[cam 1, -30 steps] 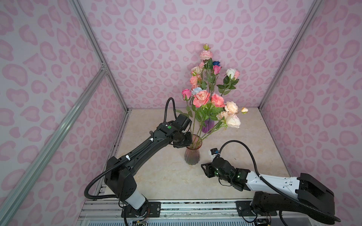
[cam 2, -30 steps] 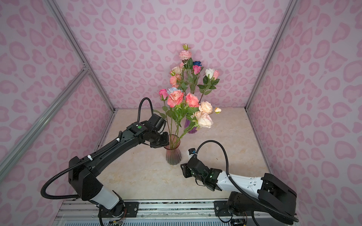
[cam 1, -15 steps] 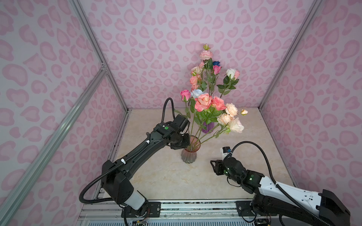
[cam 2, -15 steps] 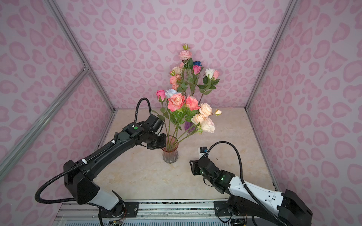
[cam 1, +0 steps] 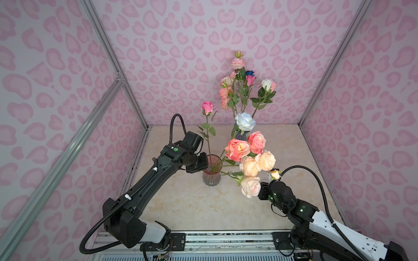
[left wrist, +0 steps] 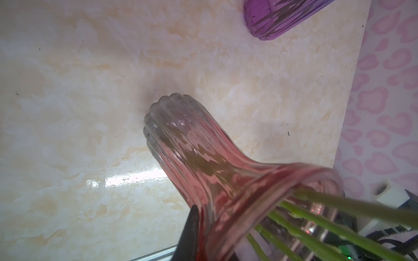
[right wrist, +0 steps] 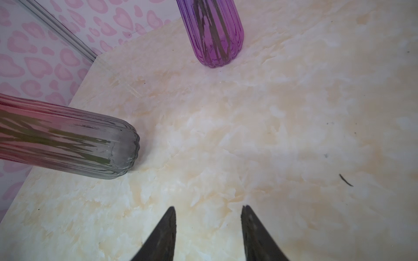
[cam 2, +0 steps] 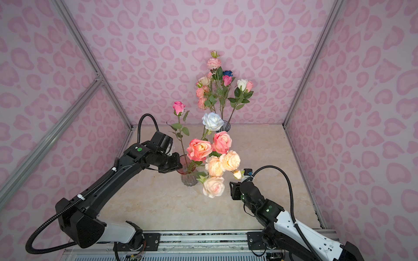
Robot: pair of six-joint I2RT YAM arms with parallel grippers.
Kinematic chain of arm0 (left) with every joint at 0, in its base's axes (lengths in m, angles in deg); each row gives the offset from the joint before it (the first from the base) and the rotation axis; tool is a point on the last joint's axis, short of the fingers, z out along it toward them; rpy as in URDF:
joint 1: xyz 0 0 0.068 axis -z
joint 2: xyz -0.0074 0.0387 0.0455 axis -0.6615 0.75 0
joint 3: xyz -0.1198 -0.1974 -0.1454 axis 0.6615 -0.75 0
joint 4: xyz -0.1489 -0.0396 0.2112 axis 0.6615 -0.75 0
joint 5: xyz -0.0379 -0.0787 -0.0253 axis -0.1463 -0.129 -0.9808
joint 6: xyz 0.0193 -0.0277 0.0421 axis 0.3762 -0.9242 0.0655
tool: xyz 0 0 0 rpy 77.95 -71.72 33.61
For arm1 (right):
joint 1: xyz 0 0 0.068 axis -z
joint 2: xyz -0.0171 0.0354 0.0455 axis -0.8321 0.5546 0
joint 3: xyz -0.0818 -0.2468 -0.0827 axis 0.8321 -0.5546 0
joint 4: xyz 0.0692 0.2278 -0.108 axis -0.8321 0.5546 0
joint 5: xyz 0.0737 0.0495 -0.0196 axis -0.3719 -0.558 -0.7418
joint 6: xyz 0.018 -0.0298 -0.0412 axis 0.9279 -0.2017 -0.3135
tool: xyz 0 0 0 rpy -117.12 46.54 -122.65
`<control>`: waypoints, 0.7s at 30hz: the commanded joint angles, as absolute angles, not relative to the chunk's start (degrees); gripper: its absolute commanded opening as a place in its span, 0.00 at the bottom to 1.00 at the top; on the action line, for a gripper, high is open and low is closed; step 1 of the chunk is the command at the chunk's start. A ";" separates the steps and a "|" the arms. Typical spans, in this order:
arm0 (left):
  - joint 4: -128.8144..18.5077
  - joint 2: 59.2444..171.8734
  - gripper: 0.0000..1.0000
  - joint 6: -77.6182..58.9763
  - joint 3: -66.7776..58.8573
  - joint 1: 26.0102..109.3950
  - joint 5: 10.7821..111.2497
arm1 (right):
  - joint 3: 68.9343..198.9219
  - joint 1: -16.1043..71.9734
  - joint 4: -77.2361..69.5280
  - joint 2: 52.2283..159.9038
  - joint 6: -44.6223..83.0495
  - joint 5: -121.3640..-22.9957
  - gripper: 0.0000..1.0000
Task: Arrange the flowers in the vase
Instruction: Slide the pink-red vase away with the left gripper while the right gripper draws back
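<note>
Broadly, the marbled worktop point(cam 1: 181, 203) carries one vase, and I hold another just clear of it, well apart. At the back, the purple vase point(right wrist: 214, 34) holds a tall bunch point(cam 1: 239, 90) standing upright near the wall. Nearer me, the pink vase point(cam 1: 211, 176) holds the flowers point(cam 1: 237, 148) I am arranging: peach, pink and cream heads leaning hard toward the right arm, plus one magenta rose point(cam 1: 207, 107) standing nearly straight.

My left gripper point(cam 1: 202, 163) is closed on the flared rim of the pink vase. The left wrist view shows one finger point(left wrist: 190, 232) against the outside of the glass, with green stems point(left wrist: 328, 228) crossing the mouth just beside it. My right gripper point(right wrist: 208, 226) is half spread and empty, low over bare worktop, near the lowest cream head. Whether it brushes that head I cannot tell.

I judge this to be moving the vase with the bunch in it. The leaning heads load one side, so I would hold the rim firmly. To tidy the lean, the right gripper should take a stem low, close to the mouth, never a head. It should ease the stem upright so the glass neither tips nor slides.
</note>
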State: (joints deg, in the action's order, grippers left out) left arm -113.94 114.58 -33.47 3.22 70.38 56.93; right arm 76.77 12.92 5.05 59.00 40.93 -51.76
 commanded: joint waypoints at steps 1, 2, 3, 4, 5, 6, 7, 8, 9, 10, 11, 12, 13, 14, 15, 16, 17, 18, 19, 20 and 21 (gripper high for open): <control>-108.24 115.51 0.04 -34.07 4.12 68.65 51.44 | 77.06 13.16 6.50 58.53 40.04 -51.93 0.48; -108.44 116.24 0.04 -33.94 4.81 67.72 50.39 | 77.20 13.17 6.65 58.44 39.92 -51.87 0.48; -109.06 117.32 0.04 -33.57 5.87 66.56 49.16 | 77.32 13.24 6.94 58.38 39.87 -51.74 0.48; -109.91 118.42 0.04 -33.21 7.26 65.18 48.50 | 77.33 13.32 7.04 58.29 39.87 -51.73 0.48; -110.33 119.24 0.04 -32.79 8.36 64.11 48.17 | 77.33 13.34 7.07 58.20 39.89 -51.68 0.48; -111.06 120.33 0.04 -32.42 9.75 62.77 48.02 | 77.33 13.40 7.15 58.19 39.84 -51.71 0.48; -111.95 121.50 0.04 -31.93 11.20 61.33 48.02 | 77.41 13.58 7.46 58.14 39.81 -51.74 0.48; -112.53 122.45 0.04 -31.53 12.54 59.99 48.00 | 77.59 13.67 7.71 58.04 39.65 -51.76 0.48; -112.99 123.54 0.04 -31.27 13.97 58.49 47.90 | 77.69 13.77 8.14 57.79 39.57 -51.71 0.48; -113.10 124.45 0.04 -31.36 15.07 56.94 47.89 | 77.68 13.85 8.40 57.49 39.55 -51.62 0.48; -112.76 125.21 0.04 -31.53 15.88 55.81 47.89 | 77.68 13.99 8.59 57.12 39.43 -51.67 0.48; -112.12 126.11 0.04 -31.90 16.64 54.60 47.66 | 77.60 14.20 8.83 56.67 39.32 -51.63 0.48; -111.48 127.34 0.04 -32.22 17.60 53.73 47.06 | 77.68 14.45 9.28 56.37 39.23 -51.67 0.48; -111.73 128.73 0.04 -32.54 18.94 53.07 46.93 | 77.68 14.71 9.65 55.98 39.16 -51.67 0.48; -111.78 130.37 0.04 -32.95 20.52 52.62 46.24 | 77.68 14.99 10.11 55.57 39.10 -51.66 0.48; -111.67 132.09 0.04 -33.51 22.09 52.33 45.43 | 77.68 15.24 10.54 55.03 39.09 -51.70 0.48; -111.62 133.39 0.04 -34.15 23.67 52.06 44.96 | 77.62 15.43 10.91 54.57 39.13 -51.80 0.48; -110.92 134.63 0.04 -35.07 24.95 51.65 44.06 | 77.59 15.59 11.37 53.87 39.06 -51.84 0.48; -110.12 135.90 0.04 -35.85 26.20 51.43 43.33 | 77.48 15.71 11.89 53.30 39.09 -51.69 0.48; -110.05 137.20 0.04 -36.29 27.63 51.33 42.90 | 77.46 15.92 12.27 52.81 39.13 -51.67 0.48; -110.36 138.66 0.04 -36.47 29.64 51.33 42.05 | 77.34 16.18 12.75 52.32 39.27 -51.67 0.48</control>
